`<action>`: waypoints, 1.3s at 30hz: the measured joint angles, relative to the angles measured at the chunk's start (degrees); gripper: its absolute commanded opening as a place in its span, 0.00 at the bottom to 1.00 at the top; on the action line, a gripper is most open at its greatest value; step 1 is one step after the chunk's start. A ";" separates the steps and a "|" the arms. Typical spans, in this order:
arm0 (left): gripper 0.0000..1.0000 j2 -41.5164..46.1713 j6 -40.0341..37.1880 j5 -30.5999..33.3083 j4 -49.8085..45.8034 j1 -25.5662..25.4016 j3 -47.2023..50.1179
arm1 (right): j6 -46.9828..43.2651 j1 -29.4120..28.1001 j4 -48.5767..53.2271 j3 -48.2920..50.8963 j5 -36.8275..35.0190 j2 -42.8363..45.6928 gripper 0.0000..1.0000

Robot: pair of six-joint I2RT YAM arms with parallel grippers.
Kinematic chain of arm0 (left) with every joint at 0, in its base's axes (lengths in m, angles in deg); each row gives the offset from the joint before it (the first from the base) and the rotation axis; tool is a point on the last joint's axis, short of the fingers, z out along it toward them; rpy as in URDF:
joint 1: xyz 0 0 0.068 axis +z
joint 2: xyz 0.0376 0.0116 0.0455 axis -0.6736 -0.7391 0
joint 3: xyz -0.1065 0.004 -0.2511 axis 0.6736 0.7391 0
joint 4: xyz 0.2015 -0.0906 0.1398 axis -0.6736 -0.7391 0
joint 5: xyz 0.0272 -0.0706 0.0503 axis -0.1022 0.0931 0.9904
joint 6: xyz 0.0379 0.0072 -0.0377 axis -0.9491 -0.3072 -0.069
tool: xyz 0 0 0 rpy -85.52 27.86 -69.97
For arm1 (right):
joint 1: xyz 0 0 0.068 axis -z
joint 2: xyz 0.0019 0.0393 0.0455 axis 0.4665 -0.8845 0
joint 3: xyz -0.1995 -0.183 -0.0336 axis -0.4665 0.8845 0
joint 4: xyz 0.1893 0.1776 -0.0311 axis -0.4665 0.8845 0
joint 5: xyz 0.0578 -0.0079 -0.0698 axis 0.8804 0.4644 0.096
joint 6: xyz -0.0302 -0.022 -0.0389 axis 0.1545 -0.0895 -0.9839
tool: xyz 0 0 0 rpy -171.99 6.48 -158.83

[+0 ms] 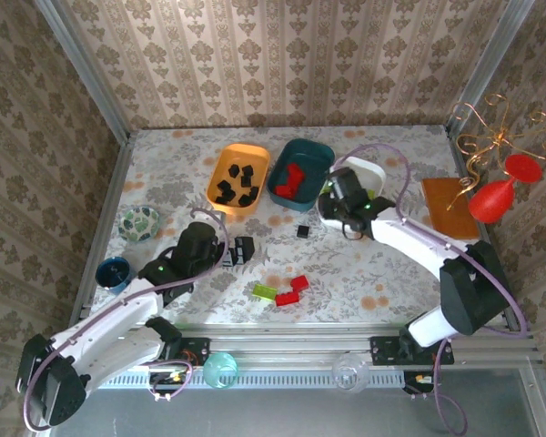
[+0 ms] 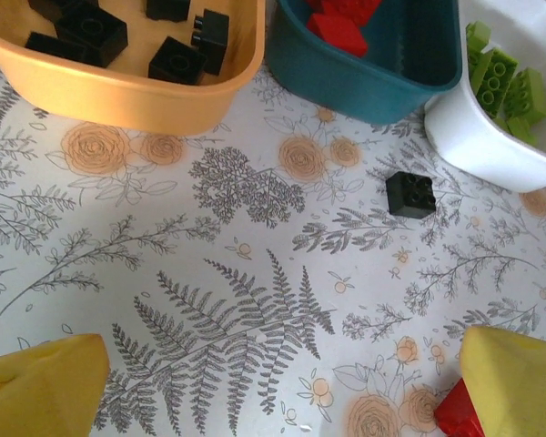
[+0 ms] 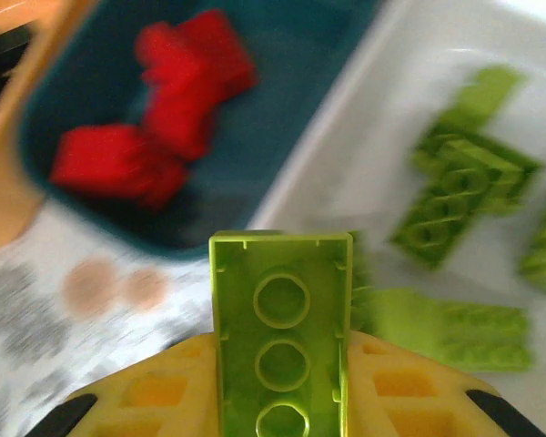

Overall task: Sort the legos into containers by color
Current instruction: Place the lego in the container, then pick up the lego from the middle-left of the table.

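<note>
Risk of misdrop: lime brick point(image 3: 280, 309) clenched in right gripper point(image 3: 282, 382), poised near the seam between teal tub point(image 3: 300, 64) and white tub point(image 3: 346, 155). Released early, could land among red bricks point(image 3: 164, 109) or bounce onto counter point(image 3: 45, 300). Left gripper point(image 2: 278, 391) agape.

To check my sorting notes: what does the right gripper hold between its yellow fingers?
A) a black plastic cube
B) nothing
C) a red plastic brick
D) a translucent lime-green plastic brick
D: in the right wrist view the right gripper is shut on a translucent lime-green plastic brick, with the white plastic tub beyond it.
</note>
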 measured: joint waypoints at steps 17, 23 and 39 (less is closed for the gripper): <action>1.00 -9.55 -2.45 -5.99 -2.12 -6.19 -2.21 | 3.50 6.93 6.54 -11.93 -2.36 -11.37 0.85; 0.90 -14.69 -5.97 -7.61 -5.51 -12.90 -6.38 | 3.89 0.39 5.86 -4.24 -2.23 -2.38 0.86; 0.60 -32.37 -14.97 -5.49 -9.46 -29.73 -14.86 | 5.70 -2.08 5.25 4.11 -1.42 3.17 0.86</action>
